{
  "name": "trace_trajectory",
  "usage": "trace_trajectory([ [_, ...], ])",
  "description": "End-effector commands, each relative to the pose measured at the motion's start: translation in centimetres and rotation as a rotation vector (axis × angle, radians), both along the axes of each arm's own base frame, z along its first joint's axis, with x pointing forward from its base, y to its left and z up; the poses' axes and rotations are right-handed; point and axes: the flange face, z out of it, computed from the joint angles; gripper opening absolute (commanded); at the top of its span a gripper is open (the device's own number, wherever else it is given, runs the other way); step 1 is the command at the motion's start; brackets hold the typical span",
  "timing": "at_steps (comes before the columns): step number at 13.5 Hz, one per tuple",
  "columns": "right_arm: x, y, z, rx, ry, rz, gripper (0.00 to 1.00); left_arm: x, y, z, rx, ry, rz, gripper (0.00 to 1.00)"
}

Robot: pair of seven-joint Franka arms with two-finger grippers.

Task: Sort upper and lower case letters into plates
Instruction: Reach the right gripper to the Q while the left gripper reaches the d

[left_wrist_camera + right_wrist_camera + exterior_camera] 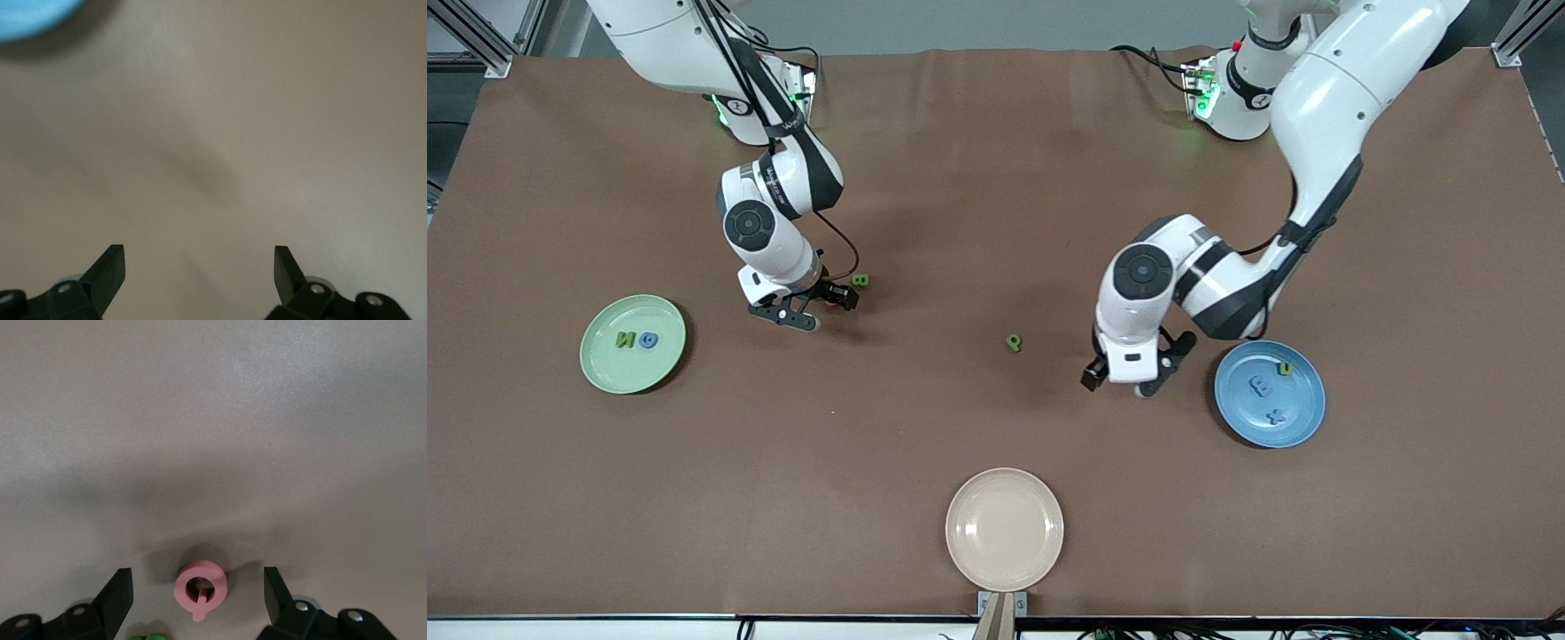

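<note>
I am working the right gripper (198, 583) low over the table near the middle, toward the right arm's end, its fingers spread wide on either side of the red letter (201, 589), which is lying flat on the brown table (960, 178) and looks like a Q. A green letter (860, 280) is sitting just beside it. My left gripper (199, 263) is hanging wide and empty over bare table beside the blue plate (1307, 418), with another green letter (1014, 342) loose between the two grippers. The green plate (605, 364) is carrying two letters, the blue plate three. I judge the pick of the red letter is in hand: next I am needing to settle lower, close squarely on it, then lift.
</note>
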Motion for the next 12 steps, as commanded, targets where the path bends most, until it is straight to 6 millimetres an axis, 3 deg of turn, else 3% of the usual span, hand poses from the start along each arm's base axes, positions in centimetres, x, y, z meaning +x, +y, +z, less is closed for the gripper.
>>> trace_trajectory([
  [1, -0.7, -0.3, -0.4, 0.002, 0.009, -0.024, 0.74, -1.4, -4.9, -1.5, -0.026, 0.013, 0.053, 0.98],
  [6, -1.0, -0.3, -0.8, -0.001, 0.017, -0.023, 0.62, -4.2, -13.0, -3.7, -0.076, 0.016, 0.027, 0.86],
  [9, -1.2, 0.0, -0.8, -0.002, 0.019, -0.016, 0.58, -5.5, -14.3, -4.9, -0.043, 0.002, -0.002, 0.78],
  [12, -1.4, 0.3, -1.1, -0.004, 0.023, -0.01, 0.51, -5.7, -14.3, -5.4, -0.035, 0.006, -0.02, 0.7],
])
